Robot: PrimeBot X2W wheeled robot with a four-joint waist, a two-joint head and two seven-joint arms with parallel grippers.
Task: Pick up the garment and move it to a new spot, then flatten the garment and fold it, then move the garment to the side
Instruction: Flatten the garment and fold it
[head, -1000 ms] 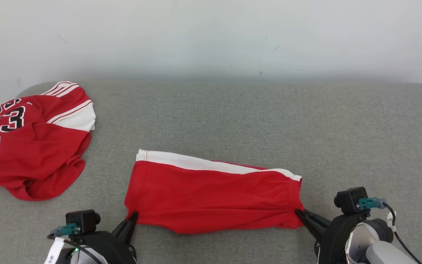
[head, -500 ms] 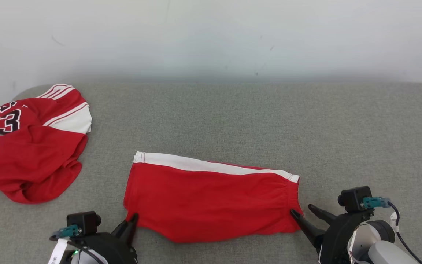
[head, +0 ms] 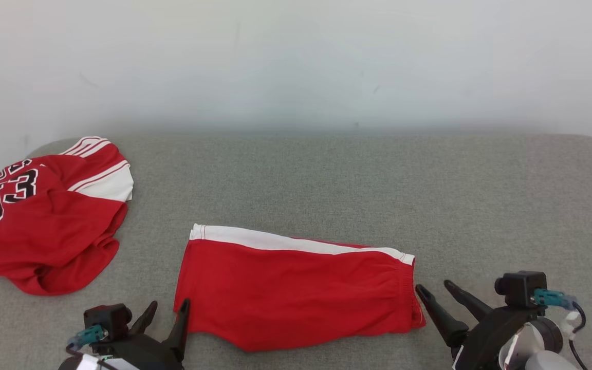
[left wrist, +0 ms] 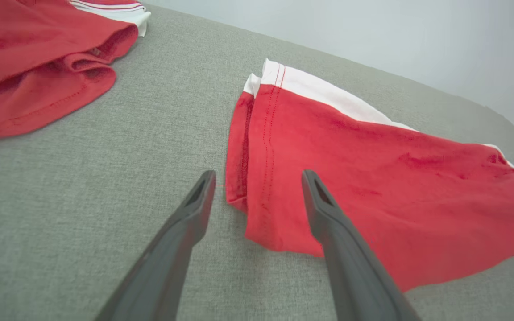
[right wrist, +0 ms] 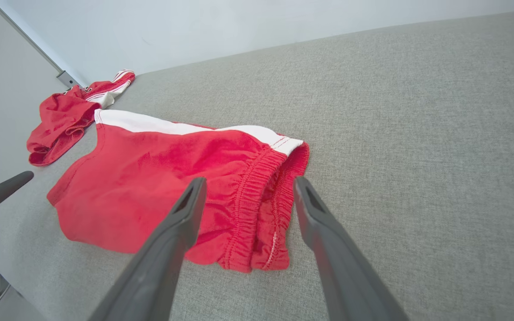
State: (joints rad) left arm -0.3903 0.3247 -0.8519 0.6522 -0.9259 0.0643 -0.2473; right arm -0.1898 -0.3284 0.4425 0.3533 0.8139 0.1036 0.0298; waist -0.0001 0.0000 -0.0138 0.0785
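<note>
- Both pincers have let go since a second ago: they were clenched on the near corners of the shorts (head: 296, 288), and now their fingers stand spread with nothing between them gripped.
- The head camera has also tipped a little, so the far edge of the desk (head: 378, 180) sits lower against the wall (head: 296, 61).
- In the head view the shorts lie flat at 6 o'clock, red, with a white stripe along the far edge, leg hem to the left and waistband to the right.
- The left pincer (head: 168, 304), released, sits at 7 o'clock, one fingertip right at the shorts' near-left corner.
- The right pincer (head: 433, 286), released, sits at 5 o'clock, just beside the waistband.
- A crumpled red jersey (head: 44, 231) with black numerals lies at 10 o'clock from the shorts, well apart.
- The left wrist view adds detail: the left pincer (left wrist: 258, 174) straddles the hem corner of the shorts (left wrist: 373, 178), one finger over red cloth and the other over bare desk; the jersey (left wrist: 29, 67) is at 10 o'clock.
- The right wrist view shows the gathered elastic of the shorts (right wrist: 159, 178) ahead of the right pincer (right wrist: 249, 180), the jersey (right wrist: 60, 120) at 10 o'clock, and a dark finger of the other arm at 9 o'clock.
</note>
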